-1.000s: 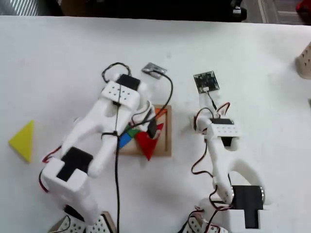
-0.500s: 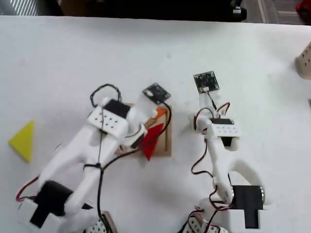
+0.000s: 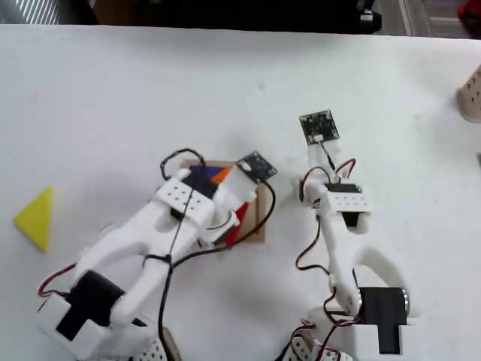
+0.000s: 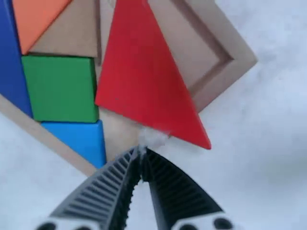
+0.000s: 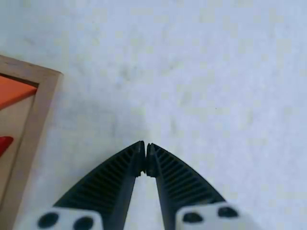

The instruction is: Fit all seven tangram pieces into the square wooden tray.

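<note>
1. The yellow triangle lay flat and alone on the white table. In the high view it sat at the 9 o'clock of the square wooden tray, well apart from it.
2. The left gripper was clenched on nothing, its ribbed black fingers meeting tip to tip. The tips sat just beside one edge of the red triangle.
3. The tray was pale wood with a raised rim.
   - A dark blue piece, an orange triangle, a green square and a light blue piece lay flat inside it.
   - The green square touched both blue pieces.
   - The red triangle lay askew across the rim, with one corner out past it over the table.
4. The right gripper was pressed shut and empty. It hung over bare table just beside the tray's rim, at the tray's 3 o'clock.
5. A small dark circuit board sat at the 12 o'clock end of the right arm. Any print on it was too small to read.
6. A beige perforated object stood at the table's right edge, at the tray's 2 o'clock.
</note>
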Tool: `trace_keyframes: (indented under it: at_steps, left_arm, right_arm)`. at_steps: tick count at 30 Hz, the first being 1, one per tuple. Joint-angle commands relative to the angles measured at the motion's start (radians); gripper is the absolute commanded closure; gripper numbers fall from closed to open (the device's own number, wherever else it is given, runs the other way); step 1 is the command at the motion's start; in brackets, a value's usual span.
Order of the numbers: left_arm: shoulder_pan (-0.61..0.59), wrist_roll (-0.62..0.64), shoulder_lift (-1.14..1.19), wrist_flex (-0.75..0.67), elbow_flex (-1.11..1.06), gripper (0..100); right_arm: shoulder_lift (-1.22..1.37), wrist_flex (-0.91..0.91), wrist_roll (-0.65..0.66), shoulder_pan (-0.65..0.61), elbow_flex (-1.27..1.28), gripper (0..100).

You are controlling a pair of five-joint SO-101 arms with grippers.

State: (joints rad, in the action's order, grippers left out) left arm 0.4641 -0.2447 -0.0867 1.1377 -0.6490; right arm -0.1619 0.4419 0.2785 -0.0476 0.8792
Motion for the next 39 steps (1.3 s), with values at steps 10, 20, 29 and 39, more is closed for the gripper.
trace_keyframes:
  at_steps: [10, 20, 29, 39]
  left_arm:
    - [0.024, 0.031, 0.016, -0.118, 0.069, 98]
    - [0.036, 0.021, -0.028, -0.018, 0.058, 98]
    - [0.031, 0.021, -0.231, -0.169, -0.121, 98]
    - [0.033, 0.021, -0.24, -0.371, -0.226, 98]
  right_arm:
    - [-0.045, -0.002, -0.003, -0.027, -0.023, 98.1]
    - [-0.058, 0.01, -0.002, 0.002, -0.028, 98.1]
    - [-0.064, 0.205, 0.121, 0.297, -0.055, 98.1]
    - [-0.054, 0.073, 0.008, 0.479, 0.1, 98.1]
